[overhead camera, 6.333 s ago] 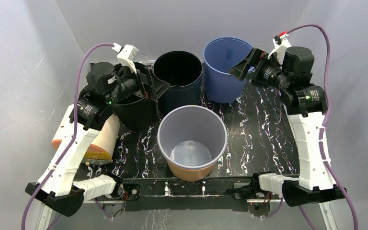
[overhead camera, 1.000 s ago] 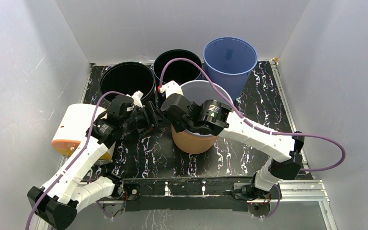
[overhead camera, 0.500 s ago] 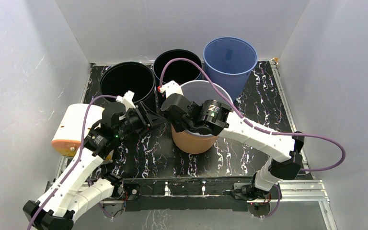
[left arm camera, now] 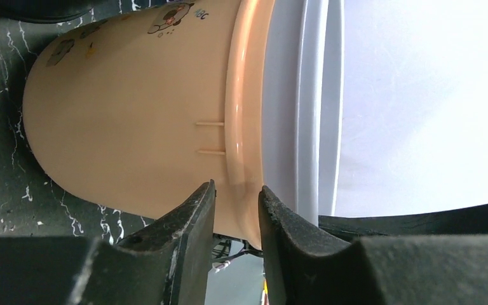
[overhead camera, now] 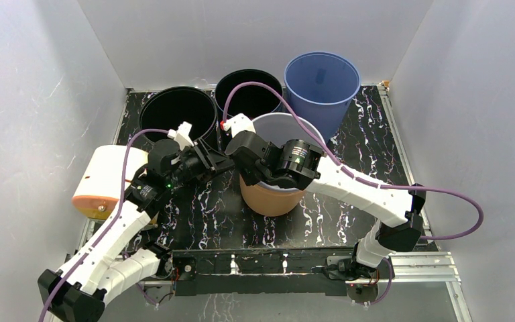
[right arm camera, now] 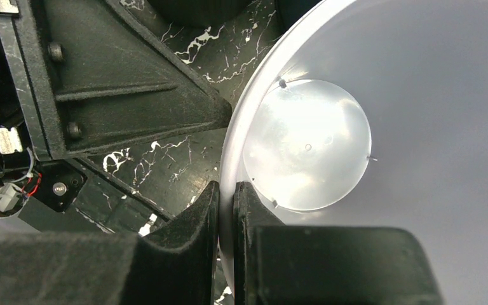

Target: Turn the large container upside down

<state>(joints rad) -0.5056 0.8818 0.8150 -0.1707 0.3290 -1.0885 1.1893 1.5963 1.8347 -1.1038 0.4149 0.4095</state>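
Right gripper pinched the rim of the large container; left gripper, jaws apart, straddled its collar. I judged it upright, flip undone.

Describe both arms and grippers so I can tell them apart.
Both the left arm and right arm have white link shells, black joints and a purple cable. The left gripper and right gripper are black, with two wedge-shaped fingers. A green light glows on the left.
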